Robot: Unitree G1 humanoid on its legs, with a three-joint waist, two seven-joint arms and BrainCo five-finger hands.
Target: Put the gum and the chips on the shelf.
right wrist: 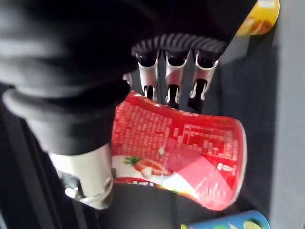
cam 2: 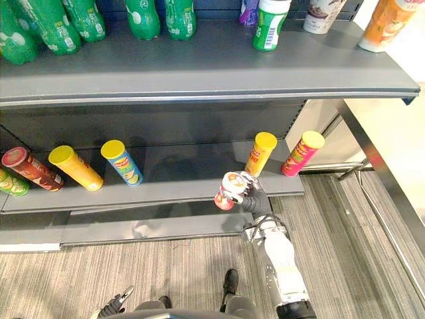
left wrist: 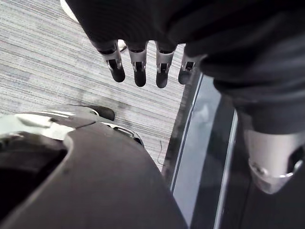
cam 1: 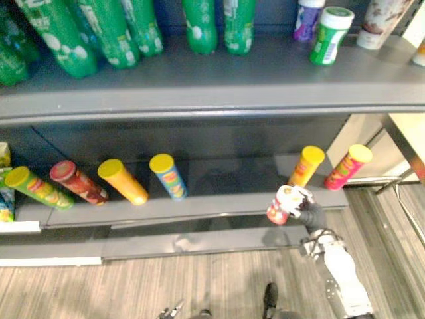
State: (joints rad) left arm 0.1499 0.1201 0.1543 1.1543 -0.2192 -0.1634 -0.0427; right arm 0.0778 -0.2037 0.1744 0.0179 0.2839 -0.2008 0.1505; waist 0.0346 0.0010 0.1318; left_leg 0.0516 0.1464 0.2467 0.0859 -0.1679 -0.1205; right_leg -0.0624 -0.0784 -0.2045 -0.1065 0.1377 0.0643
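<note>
One red tub (cam 1: 279,207), printed with a strawberry, sits in the right hand (cam 1: 308,212), whose fingers (right wrist: 171,88) and thumb are curled round its body. It hangs in front of the lower shelf (cam 1: 219,201), at its front edge and above the floor (cam 1: 199,279). The pale lid end points up and the base down. The long axis is near upright, leaning much like the cans standing behind it.

Nearest to the tub is a yellow can (cam 1: 305,166), just behind it and to the right. A pink can (cam 1: 347,167) stands beside that one, near the shelf's right end. To the left, well apart, a blue can (cam 1: 168,175) bounds a gap in the row, and the tub is held before the right part of this gap. Further left stand another yellow can (cam 1: 123,181), a dark red can (cam 1: 78,181) and a green can (cam 1: 36,187).

The upper shelf (cam 1: 265,70) carries green bottles (cam 1: 199,26) in a row, then a purple tub (cam 1: 307,20), a green tub (cam 1: 330,34) and a pale cup (cam 1: 378,20) toward the right.

The left hand (left wrist: 138,67) hangs low over the floor, fingers straight and holding nothing.
</note>
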